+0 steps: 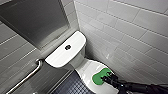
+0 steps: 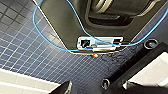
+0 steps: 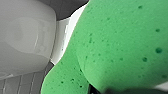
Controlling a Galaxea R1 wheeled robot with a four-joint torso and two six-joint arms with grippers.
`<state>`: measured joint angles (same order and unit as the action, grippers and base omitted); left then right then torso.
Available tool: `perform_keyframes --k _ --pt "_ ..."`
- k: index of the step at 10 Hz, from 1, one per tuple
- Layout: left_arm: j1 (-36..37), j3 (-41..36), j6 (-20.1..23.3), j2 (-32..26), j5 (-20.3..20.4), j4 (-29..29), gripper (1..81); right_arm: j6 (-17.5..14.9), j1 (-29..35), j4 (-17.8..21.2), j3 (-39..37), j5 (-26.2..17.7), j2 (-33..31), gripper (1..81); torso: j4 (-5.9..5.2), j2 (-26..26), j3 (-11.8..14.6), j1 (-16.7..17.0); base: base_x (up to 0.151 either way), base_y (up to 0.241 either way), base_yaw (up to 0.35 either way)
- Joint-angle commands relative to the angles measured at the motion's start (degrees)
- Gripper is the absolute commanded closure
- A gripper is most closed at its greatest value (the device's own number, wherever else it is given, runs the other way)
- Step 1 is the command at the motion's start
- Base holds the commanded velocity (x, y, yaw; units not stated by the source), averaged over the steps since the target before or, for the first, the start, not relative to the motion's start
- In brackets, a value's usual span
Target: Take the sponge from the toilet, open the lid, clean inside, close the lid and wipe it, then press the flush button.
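Note:
The white toilet (image 1: 66,51) stands in the corner with its lid (image 1: 87,68) down. The green sponge (image 1: 100,76) lies flat on the near part of the lid. My right gripper (image 1: 106,79) reaches in from the lower right and is shut on the sponge's near edge. In the right wrist view the sponge (image 3: 120,45) looms large and pinched, with a strip of the white lid (image 3: 61,37) beside it. The round flush button (image 1: 67,47) sits in the middle of the tank top. My left gripper (image 2: 98,87) hangs open over the dark floor tiles (image 2: 37,50), holding nothing.
A white tiled wall (image 1: 130,32) runs close along the toilet's right side. A steel panel (image 1: 37,20) hangs behind the tank, and a metal grab bar (image 1: 27,76) crosses the left wall. Dark small-tiled floor (image 1: 70,86) lies left of the bowl.

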<state>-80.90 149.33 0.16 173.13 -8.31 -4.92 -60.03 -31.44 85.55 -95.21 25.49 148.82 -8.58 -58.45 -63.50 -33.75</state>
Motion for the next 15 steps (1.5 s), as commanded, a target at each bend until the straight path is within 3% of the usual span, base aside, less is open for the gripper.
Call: perform_keyframes --k 1,4,9,12,14,15 --pt "-2.21 -0.01 0.19 -0.68 -5.75 0.44 1.0 -1.32 9.24 1.99 -23.27 -11.12 17.89 81.1 0.00 0.00 0.00 0.00 0.000 0.000 0.000" --pt "-2.21 -0.01 0.19 -0.76 -5.75 0.44 1.0 -1.32 10.90 1.90 -33.72 -16.96 25.23 81.1 0.00 0.00 -0.02 0.00 0.000 0.000 0.000" --pt "-2.21 -0.01 0.11 -0.76 -5.75 0.44 1.0 -2.90 9.25 0.93 -36.27 -17.84 31.73 81.1 0.00 0.00 -0.02 0.00 0.000 0.000 0.000" --pt "-2.38 -0.01 0.11 -0.76 -5.75 0.44 1.0 -3.69 3.71 0.32 -40.38 -18.02 32.27 81.1 0.00 0.00 -0.02 0.00 0.000 0.000 0.000" --pt "-2.38 -0.01 0.11 -0.85 -5.84 0.44 1.0 -3.61 0.01 -0.22 -44.26 -22.21 30.61 81.1 0.00 0.00 -0.02 0.00 0.000 0.000 0.000" --pt "-2.38 -0.01 0.11 -0.85 -5.75 0.44 1.0 -3.43 -0.78 -0.21 -42.70 -24.60 27.81 81.1 0.00 0.00 -0.02 0.00 0.000 0.000 0.000"
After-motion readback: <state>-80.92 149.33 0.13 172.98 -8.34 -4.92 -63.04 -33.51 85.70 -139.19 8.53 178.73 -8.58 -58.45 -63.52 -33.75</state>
